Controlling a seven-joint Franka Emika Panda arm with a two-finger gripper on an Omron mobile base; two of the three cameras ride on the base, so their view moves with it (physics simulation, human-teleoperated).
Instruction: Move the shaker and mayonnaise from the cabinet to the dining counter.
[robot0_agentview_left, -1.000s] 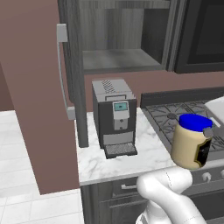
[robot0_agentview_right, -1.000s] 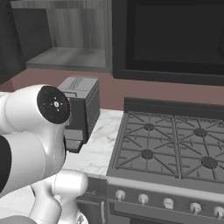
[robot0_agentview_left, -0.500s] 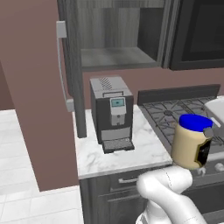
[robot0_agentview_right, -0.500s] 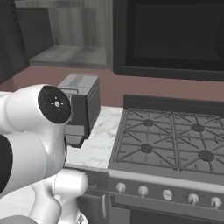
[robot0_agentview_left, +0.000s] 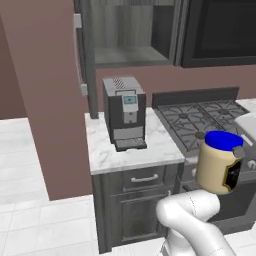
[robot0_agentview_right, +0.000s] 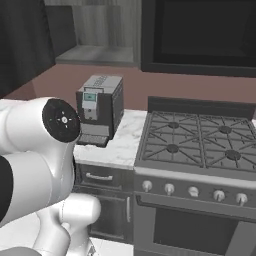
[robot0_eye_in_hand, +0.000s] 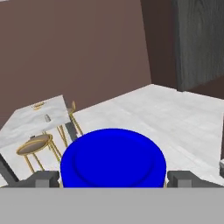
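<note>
Pincer (robot0_eye_in_hand: 113, 179) grips mayonnaise (robot0_agentview_left: 219, 162) by its sides (blue lid up), so keep it level while carrying toward the far bench (robot0_eye_in_hand: 26, 120), near the shaker (robot0_eye_in_hand: 47, 118).

The white Franka arm rises from the lower right of the left base view, its rounded white link bent in a curve near the base. In the right base view a large white joint with a dark round cap sits at near left. The two-finger gripper (robot0_eye_in_hand: 113, 179) has its dark fingertips (robot0_eye_in_hand: 43, 178) spread wide, clasping the blue-lidded cream mayonnaise jar (robot0_agentview_left: 220, 162).
</note>
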